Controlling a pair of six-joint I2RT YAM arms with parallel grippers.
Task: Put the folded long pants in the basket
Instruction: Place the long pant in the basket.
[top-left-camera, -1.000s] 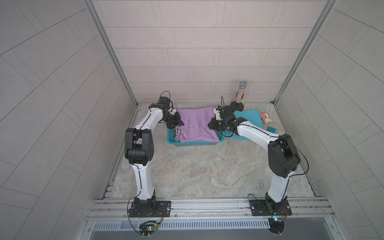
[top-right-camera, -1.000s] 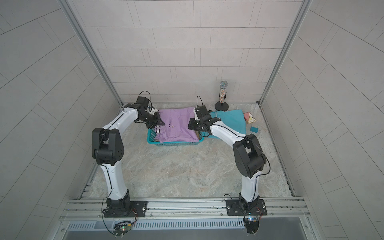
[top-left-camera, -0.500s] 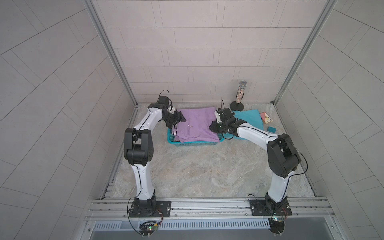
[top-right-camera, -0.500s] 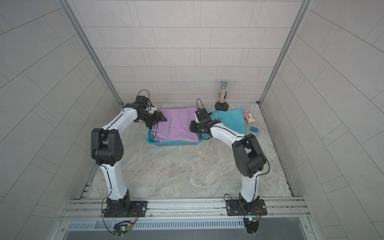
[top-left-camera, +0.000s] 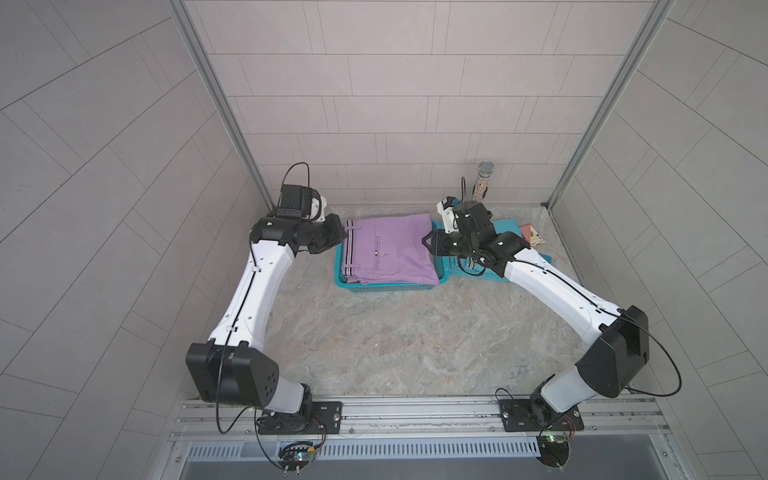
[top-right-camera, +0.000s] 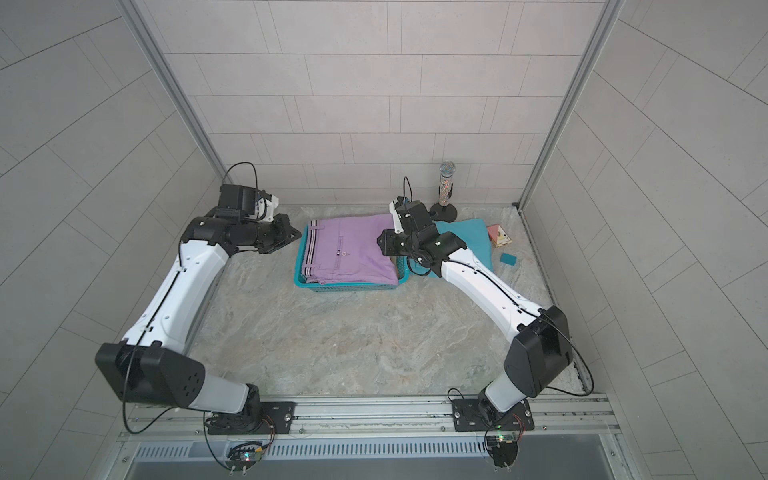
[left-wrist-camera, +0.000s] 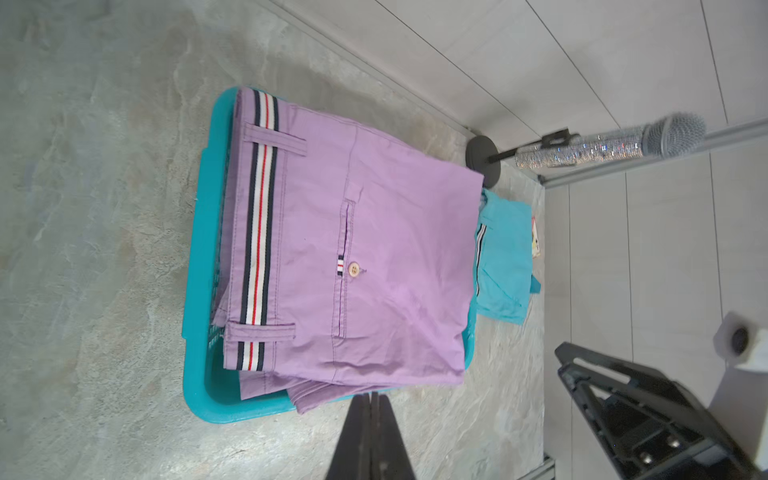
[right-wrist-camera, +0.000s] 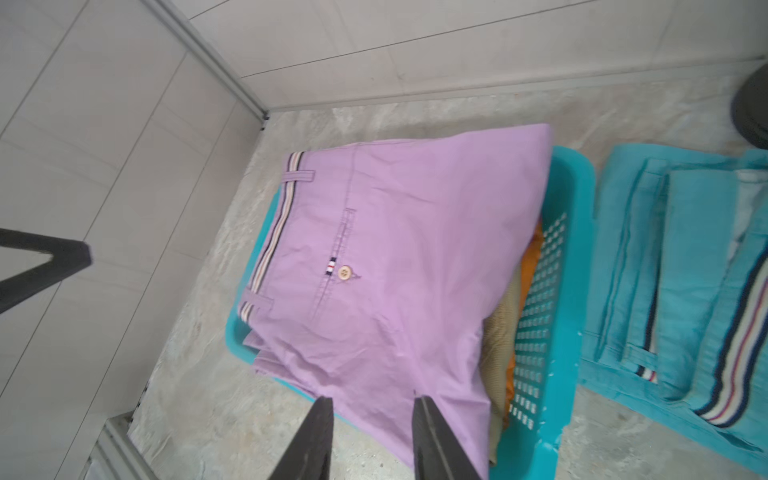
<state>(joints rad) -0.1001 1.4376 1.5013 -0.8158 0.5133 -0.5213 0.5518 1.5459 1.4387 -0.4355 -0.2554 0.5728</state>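
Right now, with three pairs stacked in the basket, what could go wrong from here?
The lilac pants overhang the rim of the basket atop the tan pair and orange pair; adding the turquoise pants could tip the stack. The right gripper, open at the lilac edge, might snag it when moving.

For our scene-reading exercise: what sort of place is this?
Likely a robot test cell: bare tiled walls enclose a marbled floor, with left arm and right arm bolted to a metal rail.

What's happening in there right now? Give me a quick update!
Left tool shut, empty. Right tool open, empty. Lilac pants in basket over tan pants and orange pants; turquoise pants outside, beside it. No obstacle seen.
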